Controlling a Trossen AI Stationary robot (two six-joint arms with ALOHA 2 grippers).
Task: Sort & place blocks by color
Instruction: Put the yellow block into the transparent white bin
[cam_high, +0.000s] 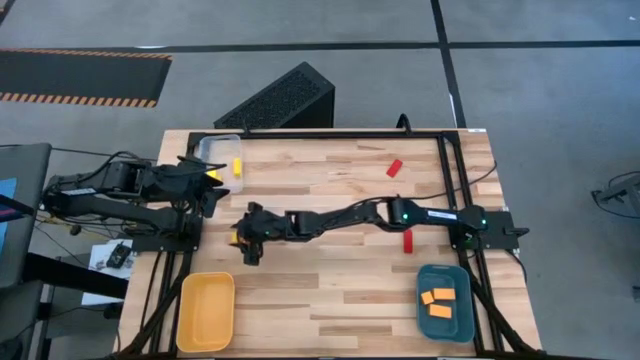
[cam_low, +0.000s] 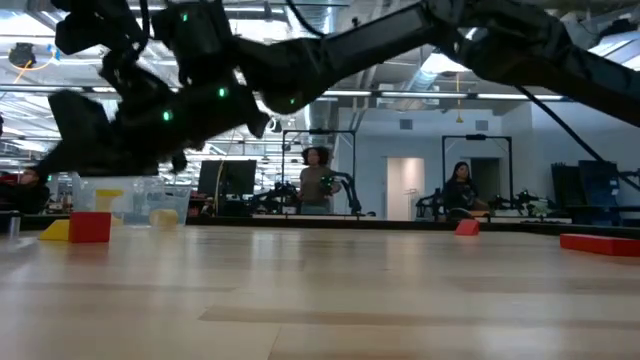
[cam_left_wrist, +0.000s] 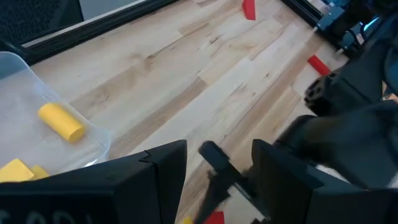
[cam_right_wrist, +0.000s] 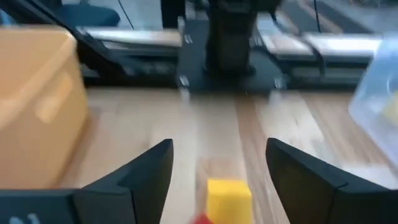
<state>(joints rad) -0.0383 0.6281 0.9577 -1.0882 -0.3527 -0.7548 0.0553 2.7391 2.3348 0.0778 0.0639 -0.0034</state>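
Orange blocks (cam_high: 438, 302), three, fill the teal tray (cam_high: 444, 318) lower right; two red bars (cam_high: 394, 167) lie upper right. Right gripper (cam_high: 243, 243) gapes, empty, over a yellow cube (cam_right_wrist: 228, 198); left gripper (cam_high: 210, 182) half-open, empty, beside the clear tray (cam_high: 213, 147).

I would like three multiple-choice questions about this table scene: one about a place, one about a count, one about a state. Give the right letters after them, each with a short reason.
1. Where is the teal tray?
A. at the table's near right corner
B. at the far left corner
C. in the middle of the table

2. How many orange blocks lie in the teal tray?
A. none
B. three
C. six

3. How do the right gripper's fingers stand?
A. shut on a red block
B. apart, with a yellow block showing between them
C. shut on the yellow tray

Answers:
1 A: the high view shows it at the bottom right, beside the right arm's base.
2 B: three orange pieces show inside it.
3 B: the right wrist view shows a gap between the fingers, the yellow block on the table ahead.
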